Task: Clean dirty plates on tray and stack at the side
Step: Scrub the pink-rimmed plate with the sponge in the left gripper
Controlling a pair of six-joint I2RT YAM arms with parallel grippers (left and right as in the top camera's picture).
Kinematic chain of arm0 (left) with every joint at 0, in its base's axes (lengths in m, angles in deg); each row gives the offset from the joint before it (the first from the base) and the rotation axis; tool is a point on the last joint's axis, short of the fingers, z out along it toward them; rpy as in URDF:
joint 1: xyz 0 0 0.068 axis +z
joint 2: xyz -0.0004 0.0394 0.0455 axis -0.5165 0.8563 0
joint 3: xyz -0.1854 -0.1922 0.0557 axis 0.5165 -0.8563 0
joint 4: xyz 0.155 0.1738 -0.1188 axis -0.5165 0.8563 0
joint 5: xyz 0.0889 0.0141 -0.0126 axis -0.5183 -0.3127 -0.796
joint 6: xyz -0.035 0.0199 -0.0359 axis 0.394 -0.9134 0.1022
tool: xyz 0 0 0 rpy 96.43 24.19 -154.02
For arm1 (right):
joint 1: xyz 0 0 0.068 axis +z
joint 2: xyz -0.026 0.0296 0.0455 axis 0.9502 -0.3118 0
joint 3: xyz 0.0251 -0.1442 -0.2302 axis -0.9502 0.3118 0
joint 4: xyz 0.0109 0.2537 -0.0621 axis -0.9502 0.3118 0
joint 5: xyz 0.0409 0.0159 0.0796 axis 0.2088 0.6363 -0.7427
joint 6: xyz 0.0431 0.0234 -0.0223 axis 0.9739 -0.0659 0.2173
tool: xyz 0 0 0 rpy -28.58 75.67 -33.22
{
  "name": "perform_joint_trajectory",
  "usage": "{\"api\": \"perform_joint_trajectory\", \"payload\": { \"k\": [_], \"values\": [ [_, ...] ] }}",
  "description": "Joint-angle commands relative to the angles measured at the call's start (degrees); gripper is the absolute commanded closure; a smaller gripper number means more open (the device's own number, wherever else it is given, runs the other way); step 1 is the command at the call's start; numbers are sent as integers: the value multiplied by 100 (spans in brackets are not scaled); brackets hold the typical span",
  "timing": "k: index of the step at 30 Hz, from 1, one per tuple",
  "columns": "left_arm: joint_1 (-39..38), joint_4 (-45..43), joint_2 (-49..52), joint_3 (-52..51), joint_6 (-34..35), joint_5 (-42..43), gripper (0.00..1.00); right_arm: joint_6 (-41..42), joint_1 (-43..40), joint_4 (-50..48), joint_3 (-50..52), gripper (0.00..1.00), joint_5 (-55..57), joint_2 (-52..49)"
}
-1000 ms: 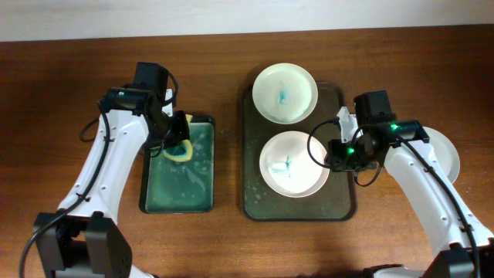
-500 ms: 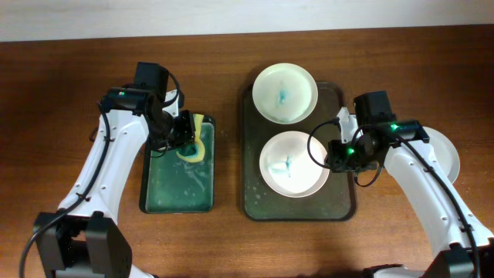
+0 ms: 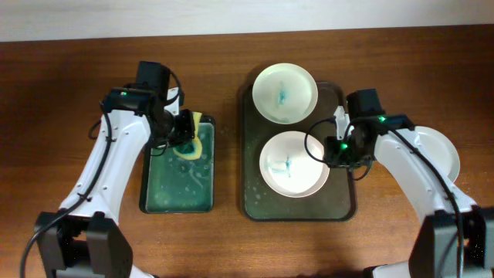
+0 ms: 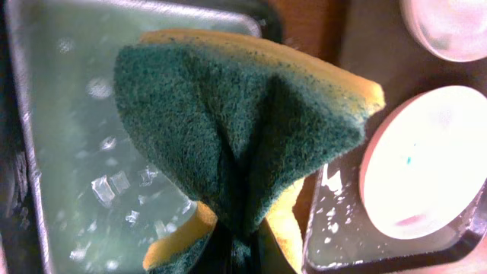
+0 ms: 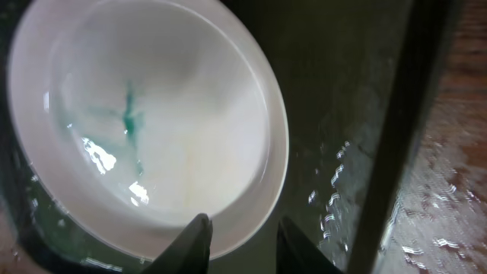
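Two plates lie on the dark tray [image 3: 341, 202]: a far one [image 3: 285, 93] with a blue smear and a near one [image 3: 289, 164], also smeared blue. A third plate [image 3: 441, 153] sits on the table to the right, partly under my right arm. My right gripper [image 3: 332, 150] is open at the near plate's right rim. In the right wrist view one fingertip [image 5: 194, 236] is over the plate [image 5: 152, 114] and the other is outside it. My left gripper [image 3: 185, 137] is shut on a folded green and yellow sponge [image 4: 243, 129] above the green tray.
The smaller green tray [image 3: 176, 179] holds soapy water and stands left of the dark tray. A strip of bare wood [image 3: 228, 170] separates the two trays. Water drops spot the dark tray's floor [image 5: 335, 175].
My left gripper has carried the sponge toward the green tray's right edge. The right gripper has shifted slightly left, closer onto the near plate's rim. The plates have not moved.
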Motion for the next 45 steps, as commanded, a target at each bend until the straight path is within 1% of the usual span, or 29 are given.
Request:
{"api": "perform_joint_trajectory", "payload": {
  "k": [1, 3, 5, 7, 8, 10, 11, 14, 16, 17, 18, 20, 21, 23, 24, 26, 29, 30, 31, 33, 34, 35, 36, 37, 39, 40, 41, 45],
  "values": [
    [-673, -376, -127, 120, -133, 11, 100, -22, -229, -212, -17, 71, -245, -551],
    [-1213, -883, -35, 120, -74, 11, 100, -22, -455, -284, -17, 72, -389, -935],
    [-1517, -1202, 216, 120, 258, 142, 100, -37, -595, -313, -17, 83, -614, -1263],
    [-1799, -1639, 643, 120, 356, 682, 100, -173, -595, -328, -17, 94, -824, -1491],
    [-1934, -1840, 863, 120, 487, 866, 100, -175, -581, -334, -17, 96, -817, -1521],
    [-2166, -2124, 1209, 120, 610, 1051, 100, -173, -581, -376, -17, 96, -815, -1519],
    [-2461, -2457, 1558, 122, 605, 1104, 100, -153, -581, -398, -17, 96, -809, -1519],
    [-2839, -2822, 1956, 122, 605, 1001, 100, -153, -577, -398, -17, 96, -791, -1519],
    [-3126, -3145, 2284, 122, 605, 625, 100, -153, -577, -391, -17, 96, -793, -1519],
    [-3283, -3368, 2575, 122, 610, 616, 100, -153, -577, -389, -17, 96, -793, -1519],
    [-3309, -3377, 2693, 122, 608, 612, 100, -153, -577, -389, -17, 96, -793, -1519],
    [-3300, -3333, 2798, 122, 608, 577, 100, -153, -577, -389, -17, 96, -793, -1519],
    [-3257, -3230, 2820, 122, 612, 363, 100, -153, -577, -385, -17, 96, -793, -1519],
    [-3152, -2767, 2820, 195, 1034, -529, 100, -153, -577, -348, -17, 96, -793, -1519],
    [-3084, -2472, 2820, 313, 1141, -896, 100, -153, -577, -323, -17, 96, -793, -1519],
    [-3016, -2057, 2820, 527, 1141, -1351, 100, -153, -577, -323, -17, 96, -793, -1519],
    [-2959, -1054, 2820, 1014, 1130, -2621, 100, -153, -577, -323, -17, 96, -793, -1519],
    [-2962, -822, 2820, 1137, 1113, -2883, 100, -153, -577, -323, -17, 96, -793, -1519],
    [-2962, -684, 2820, 1222, 1110, -3001, 100, -153, -577, -323, -17, 96, -793, -1519],
    [-2962, -632, 2820, 1292, 1078, -2983, 100, -153, -577, -323, -17, 96, -793, -1519],
    [-2962, -710, 2820, 1290, 1075, -2736, 100, -153, -577, -323, -17, 96, -791, -1519],
    [-2962, -824, 2841, 1290, 1073, -2302, 100, -153, -577, -326, -17, 96, -791, -1519],
    [-2962, -1019, 2865, 1287, 1071, -1615, 100, -155, -577, -328, -17, 96, -791, -1519],
    [-2964, -1141, 2876, 1287, 1069, -1209, 100, -153, -577, -328, -17, 96, -791, -1519],
    [-3008, -1729, 2981, 1287, 802, 470, 100, -155, -577, -328, -17, 96, -791, -1519],
    [-3040, -1912, 3049, 1287, 793, 914, 100, -155, -577, -328, -17, 96, -791, -1519],
    [-3091, -2050, 3128, 1290, 793, 1235, 100, -155, -577, -328, -17, 96, -791, -1519],
    [-3259, -2131, 3265, 1290, 769, 1663, 100, -153, -577, -330, -17, 96, -791, -1519]
  ]
}}
